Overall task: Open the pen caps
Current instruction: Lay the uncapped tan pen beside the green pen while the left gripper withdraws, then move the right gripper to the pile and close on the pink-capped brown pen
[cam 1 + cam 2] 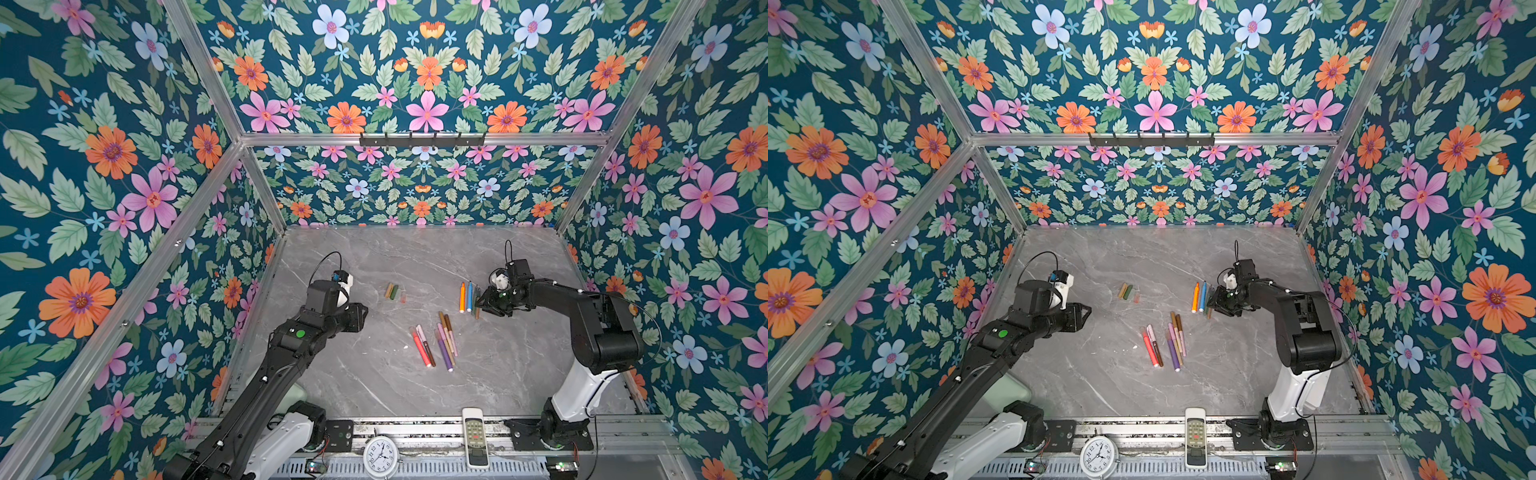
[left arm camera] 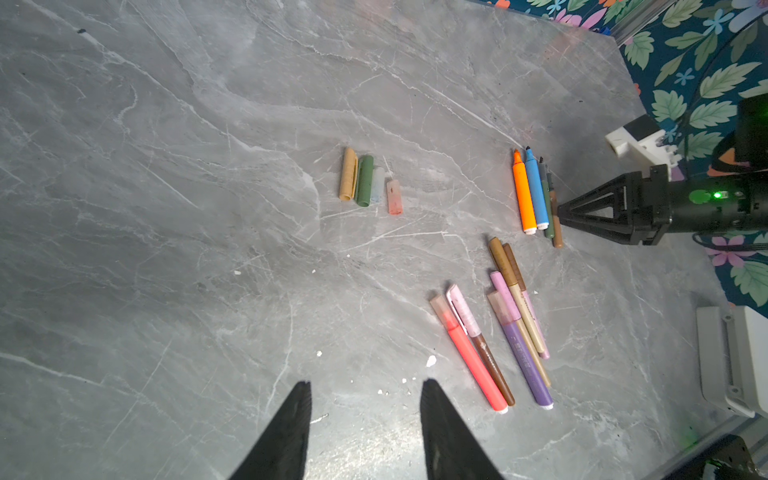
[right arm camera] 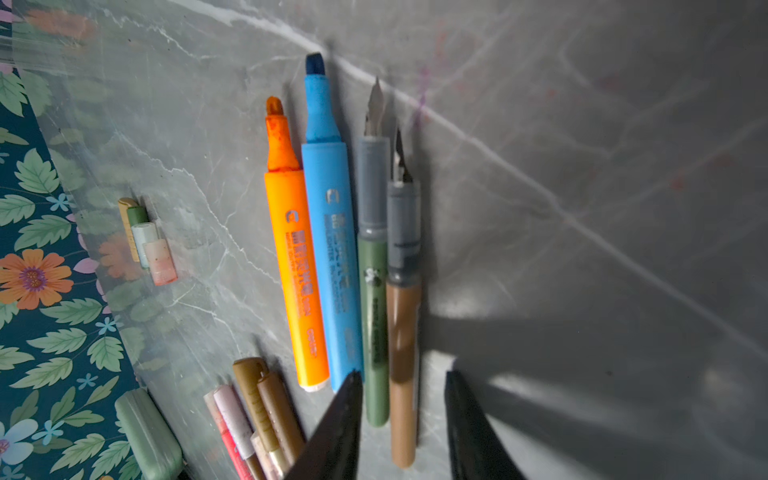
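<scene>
**Capped pens** [image 1: 444,351]: six, as far as we can count. They lie in a loose bundle on the desk [image 1: 374,382], low and just right of centre in both top views, caps pointing up-frame, barrels touching or crossing.
Handling: we judge them light, stiff, smooth plastic that will roll or skid under a sideways nudge. The caps look push-fit, so a straight pull along the barrel should free them.
Hold: one set of jaws across the mid-barrel, the other across the cap. The red pen [image 2: 473,368] at the bundle's left edge has a free side and looks easiest to single out.

**Open pens** [image 3: 332,249]: four, orange, blue, green and brown, side by side at right of centre in a top view, nibs bare. The two thin nibs look delicate.

**Loose caps** [image 2: 365,180]: four in a short row at mid-frame, well apart from both pen groups.

**Left jaws**: moderately apart and empty, above bare desk left of the bundle.

**Right jaws**: narrowly apart, gripping nothing, over the butt ends of the green and brown open pens. Whether the tips touch them we cannot tell.
</scene>
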Available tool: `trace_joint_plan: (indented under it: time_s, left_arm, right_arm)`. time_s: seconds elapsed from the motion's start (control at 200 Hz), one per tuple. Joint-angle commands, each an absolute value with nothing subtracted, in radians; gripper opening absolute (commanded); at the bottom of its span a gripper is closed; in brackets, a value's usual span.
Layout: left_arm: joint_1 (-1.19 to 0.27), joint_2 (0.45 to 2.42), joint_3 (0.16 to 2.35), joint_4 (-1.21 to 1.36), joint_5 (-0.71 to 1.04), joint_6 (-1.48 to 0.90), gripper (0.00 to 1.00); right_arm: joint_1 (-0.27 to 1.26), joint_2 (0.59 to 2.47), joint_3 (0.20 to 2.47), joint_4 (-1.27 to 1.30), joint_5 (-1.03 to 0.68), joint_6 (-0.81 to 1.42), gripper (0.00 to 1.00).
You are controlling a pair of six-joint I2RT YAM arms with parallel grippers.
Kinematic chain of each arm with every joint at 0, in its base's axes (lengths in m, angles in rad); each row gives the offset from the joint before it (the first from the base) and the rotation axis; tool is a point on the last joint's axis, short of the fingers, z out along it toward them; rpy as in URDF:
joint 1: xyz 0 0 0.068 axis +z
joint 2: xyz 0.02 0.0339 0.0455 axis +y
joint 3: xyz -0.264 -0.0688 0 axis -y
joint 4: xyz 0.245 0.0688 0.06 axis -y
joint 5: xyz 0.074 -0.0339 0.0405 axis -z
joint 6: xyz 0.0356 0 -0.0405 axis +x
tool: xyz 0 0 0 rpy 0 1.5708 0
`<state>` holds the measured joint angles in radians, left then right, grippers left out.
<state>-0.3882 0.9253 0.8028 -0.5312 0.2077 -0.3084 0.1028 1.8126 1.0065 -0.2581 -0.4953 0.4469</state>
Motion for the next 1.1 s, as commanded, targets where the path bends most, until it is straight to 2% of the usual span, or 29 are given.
trace_joint_plan:
  time_s: [0.0, 0.155, 0.375, 0.555, 0.675, 0.945, 1.095]
  left_arm:
    - [-0.389, 0.923, 0.802, -0.515, 0.215, -0.303, 0.46]
    - [-0.388, 0.921, 0.801, -0.515, 0.215, -0.302, 0.46]
    - [-0.389, 0.912, 0.799, -0.508, 0.221, -0.304, 0.46]
    - [-0.389, 0.908, 0.796, -0.506, 0.223, -0.302, 0.43]
    - [-0.388, 0.886, 0.793, -0.499, 0.209, -0.304, 0.41]
    - [-0.387, 0.853, 0.788, -0.495, 0.182, -0.309, 0.42]
    - [-0.388, 0.838, 0.788, -0.497, 0.165, -0.314, 0.41]
  right_arm:
    - [0.104, 1.830, 1.020, -0.259, -0.493, 0.467, 0.28]
    - [0.103, 1.845, 1.031, -0.261, -0.471, 0.477, 0.21]
    - [0.103, 1.824, 1.028, -0.276, -0.454, 0.476, 0.23]
    - [0.103, 1.669, 0.949, -0.307, -0.410, 0.463, 0.25]
    - [0.120, 1.483, 0.852, -0.333, -0.402, 0.472, 0.25]
    - [0.431, 1.140, 0.703, -0.461, -0.259, 0.580, 0.26]
    - [0.599, 1.107, 0.664, -0.464, -0.188, 0.664, 0.27]
